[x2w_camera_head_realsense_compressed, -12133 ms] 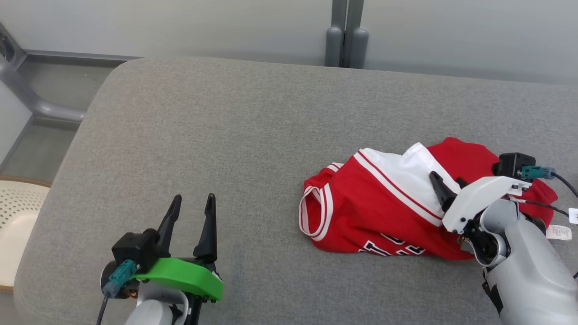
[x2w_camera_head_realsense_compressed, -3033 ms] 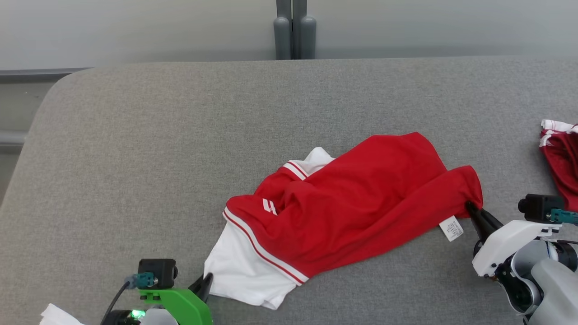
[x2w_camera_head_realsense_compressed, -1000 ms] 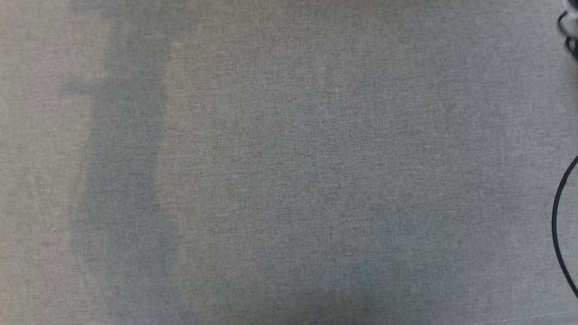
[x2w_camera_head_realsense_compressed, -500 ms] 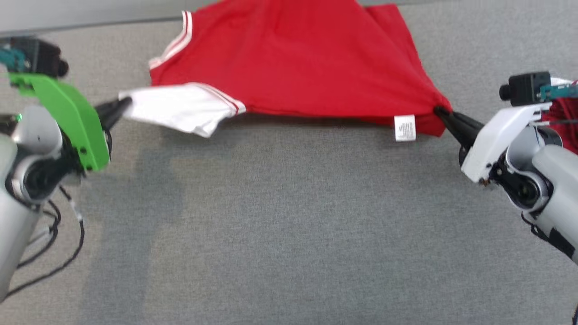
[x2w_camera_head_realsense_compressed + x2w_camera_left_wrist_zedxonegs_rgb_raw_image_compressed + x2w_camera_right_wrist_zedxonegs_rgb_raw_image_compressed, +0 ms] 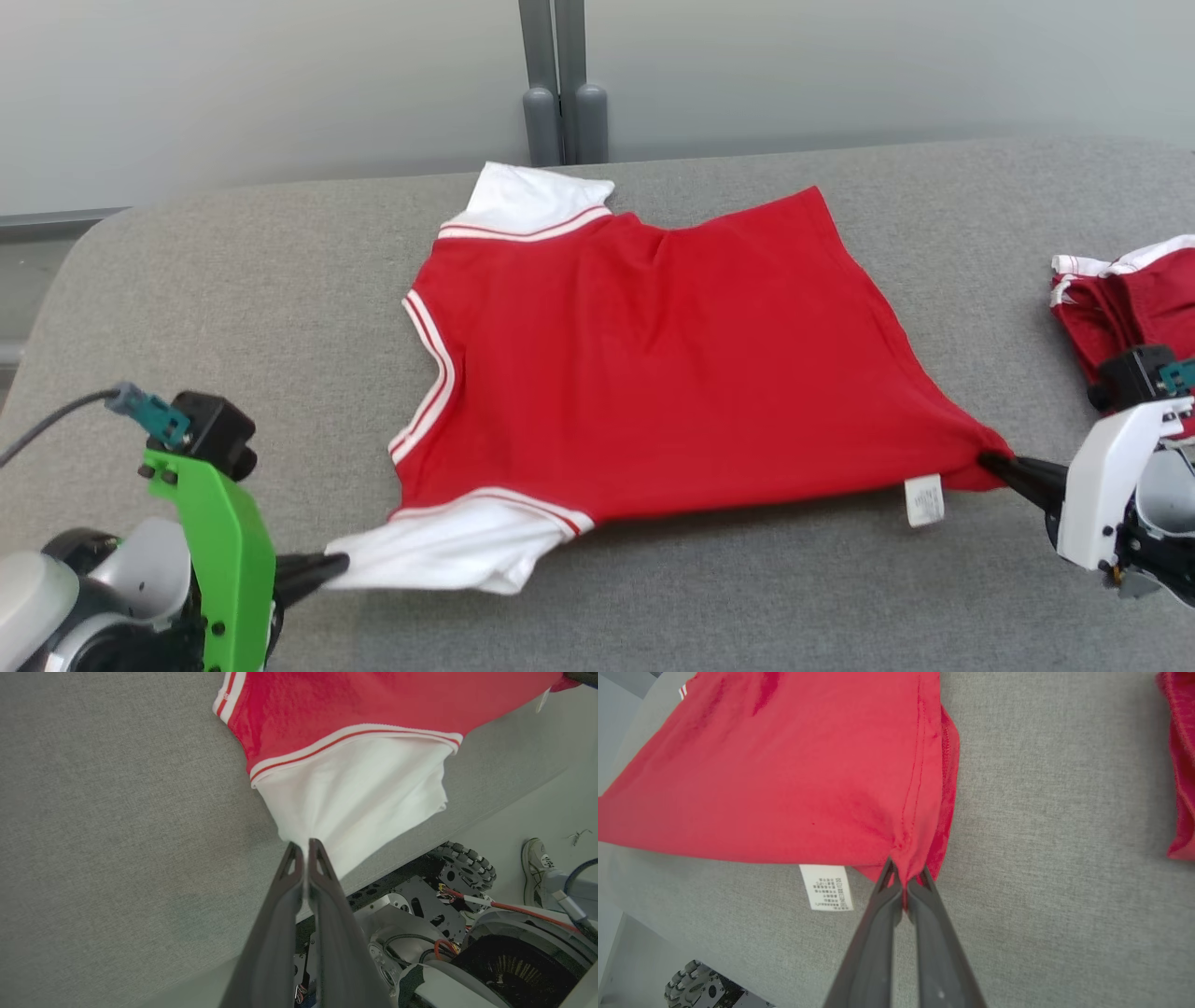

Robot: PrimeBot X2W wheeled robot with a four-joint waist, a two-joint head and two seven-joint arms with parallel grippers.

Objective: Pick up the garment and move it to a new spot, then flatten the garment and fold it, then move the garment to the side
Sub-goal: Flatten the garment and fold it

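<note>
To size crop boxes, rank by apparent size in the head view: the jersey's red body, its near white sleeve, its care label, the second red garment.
1. red body
2. near white sleeve and second red garment: similar, and the frame edge cuts the garment off, so unranked
3. care label

Pretty plain room tbh: a counter [image 5: 280, 280] covered in grey woven fabric with rounded corners, backed by a pale grey wall [image 5: 233, 84]. A darker grey upright post [image 5: 560, 93] stands right behind it. The floor [image 5: 537, 802] is pale and smooth, and the light's soft and even.
</note>
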